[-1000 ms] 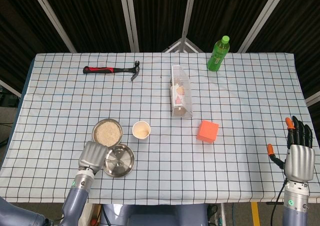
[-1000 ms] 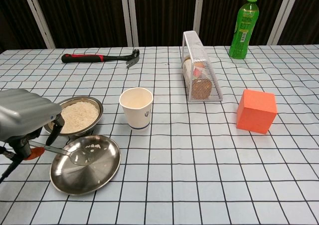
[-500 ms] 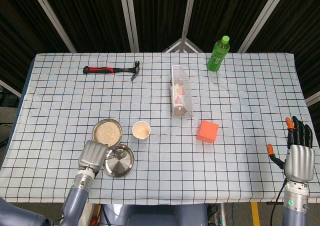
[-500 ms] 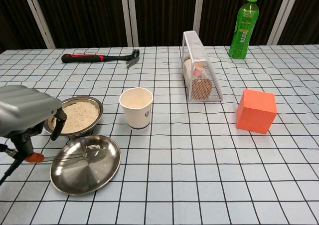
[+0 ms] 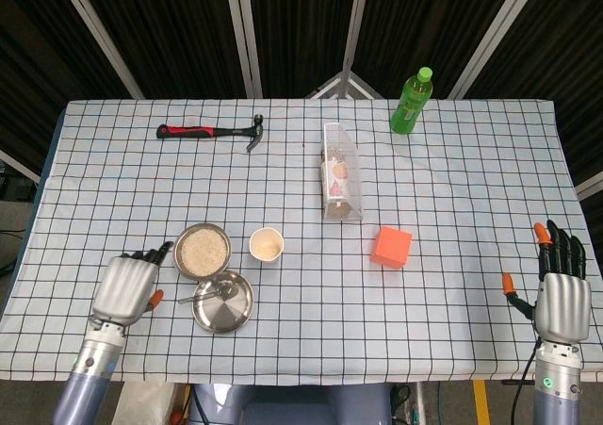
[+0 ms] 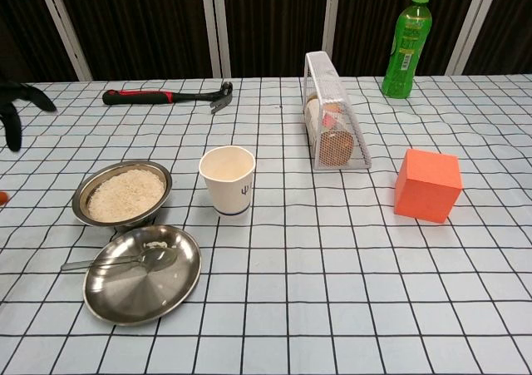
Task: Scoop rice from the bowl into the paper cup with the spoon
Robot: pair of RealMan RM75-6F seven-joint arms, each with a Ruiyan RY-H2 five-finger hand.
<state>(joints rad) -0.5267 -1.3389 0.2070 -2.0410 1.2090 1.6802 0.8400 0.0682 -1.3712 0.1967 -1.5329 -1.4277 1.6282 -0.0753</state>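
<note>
A steel bowl of rice (image 5: 203, 250) (image 6: 124, 194) stands at the front left. To its right is the paper cup (image 5: 267, 245) (image 6: 227, 178), with rice in it in the head view. The metal spoon (image 5: 209, 295) (image 6: 125, 261) lies on a steel plate (image 5: 224, 306) (image 6: 150, 283), handle sticking out to the left. My left hand (image 5: 128, 286) is open, left of the bowl and apart from the spoon; only its dark fingertips (image 6: 15, 113) show in the chest view. My right hand (image 5: 562, 293) is open at the table's front right corner.
A red-handled hammer (image 5: 211, 131) lies at the back left. A wire basket (image 5: 341, 172) with snacks sits mid-table, an orange block (image 5: 391, 246) right of the cup, and a green bottle (image 5: 412, 102) at the back.
My left hand has let go of the spoon and drawn back to the left, fingers now spread. The spoon lies on the plate. The right hand has barely moved.
</note>
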